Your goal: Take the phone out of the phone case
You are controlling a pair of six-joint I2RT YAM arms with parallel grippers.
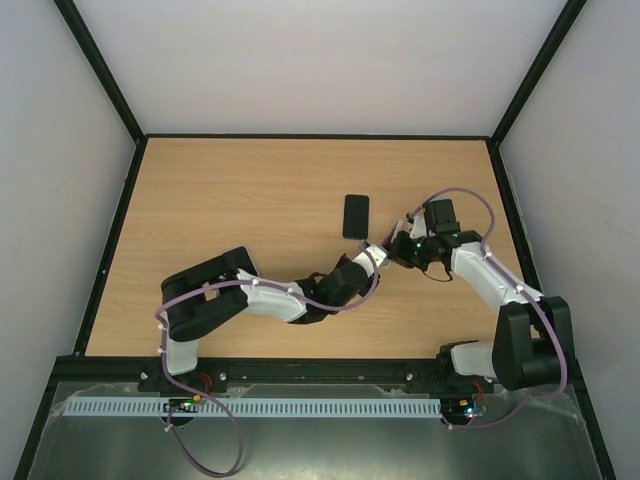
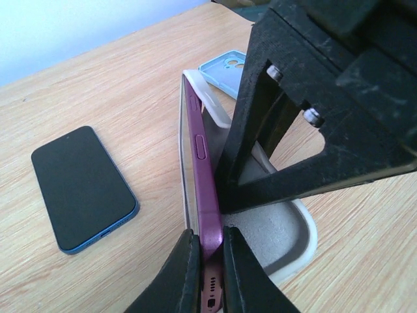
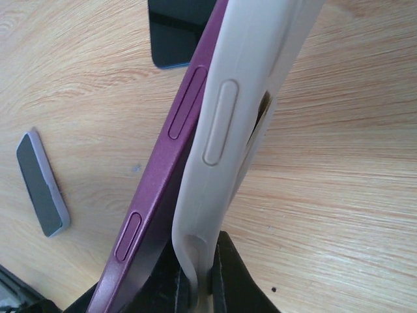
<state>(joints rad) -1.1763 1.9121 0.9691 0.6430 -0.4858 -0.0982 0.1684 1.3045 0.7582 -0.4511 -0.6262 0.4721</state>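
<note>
left gripper (image 2: 208, 244) pinching purple phone (image 2: 199, 163) bottom edge | right gripper (image 3: 195, 254) pinching white case (image 3: 241, 98) rim | phone partly free | top view: both hidden between wrists

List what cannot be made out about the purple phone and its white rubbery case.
1. Right wrist: above the right gripper, the purple phone and white rubbery case run off the top edge, so their far ends are unseen.
2. Left wrist: the right gripper's black body hides how much of the phone sits inside the case.
3. Top external: both are too small and covered by the left gripper and right gripper.
</note>
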